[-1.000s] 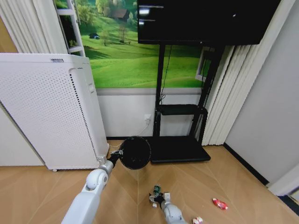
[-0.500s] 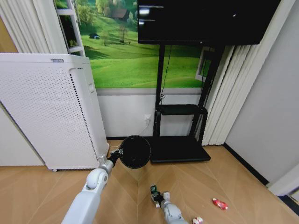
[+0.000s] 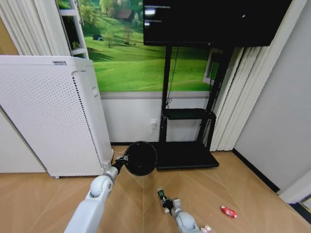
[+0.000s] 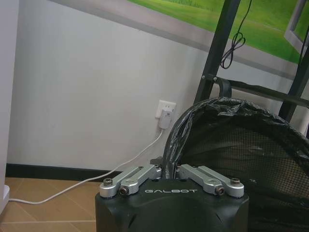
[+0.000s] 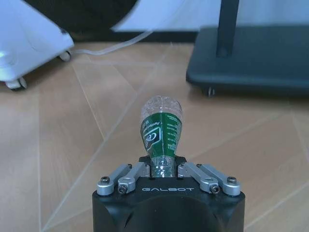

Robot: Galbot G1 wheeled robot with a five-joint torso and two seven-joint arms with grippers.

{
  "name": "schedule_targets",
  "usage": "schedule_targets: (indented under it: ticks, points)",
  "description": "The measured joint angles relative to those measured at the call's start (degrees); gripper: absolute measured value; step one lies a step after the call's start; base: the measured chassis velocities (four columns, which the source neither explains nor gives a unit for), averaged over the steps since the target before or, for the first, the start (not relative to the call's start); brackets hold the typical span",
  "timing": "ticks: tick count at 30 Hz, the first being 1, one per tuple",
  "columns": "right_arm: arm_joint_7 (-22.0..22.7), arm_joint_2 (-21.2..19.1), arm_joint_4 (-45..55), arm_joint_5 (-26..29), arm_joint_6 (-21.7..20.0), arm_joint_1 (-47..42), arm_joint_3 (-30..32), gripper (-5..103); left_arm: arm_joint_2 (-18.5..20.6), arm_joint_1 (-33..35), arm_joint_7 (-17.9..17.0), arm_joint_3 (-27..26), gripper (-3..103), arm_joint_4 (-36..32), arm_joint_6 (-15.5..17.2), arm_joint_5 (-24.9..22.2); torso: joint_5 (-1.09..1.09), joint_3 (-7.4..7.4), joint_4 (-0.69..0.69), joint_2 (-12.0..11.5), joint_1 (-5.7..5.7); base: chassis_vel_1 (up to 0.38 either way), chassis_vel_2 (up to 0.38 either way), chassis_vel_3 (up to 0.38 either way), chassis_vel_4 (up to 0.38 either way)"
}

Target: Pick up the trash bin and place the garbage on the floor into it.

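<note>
Shifted slightly rightward, right end effector [image 3: 166,201] clamps the bottle [image 5: 161,130]; left end effector [image 4: 170,170] grips the trash bin [image 3: 141,158] rim, outstretched.

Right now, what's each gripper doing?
Left gripper: shut on the trash bin rim.
Right gripper: shut on the green bottle.

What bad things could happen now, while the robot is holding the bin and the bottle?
1. The right tool pinches the green bottle only at its narrow end, so the bottle might slip out.
2. The left tool grips the trash bin by its thin rim and bag, so the bin might tilt or slide.
3. A red wrapper lies on the floor and could get missed.
</note>
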Motion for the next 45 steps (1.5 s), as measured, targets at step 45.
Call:
schedule_targets:
  ticks: [45]
  points:
    - [-2.6, -37.7, 43.0, 17.7, -0.4, -4.8, 6.0, 20, -4.1, -17.5, -4.0, 27.3, 4, 14.5, -0.3, -1.2, -0.03, 0.01, -0.01, 0.0, 0.0, 0.0, 0.0, 0.0, 0.0]
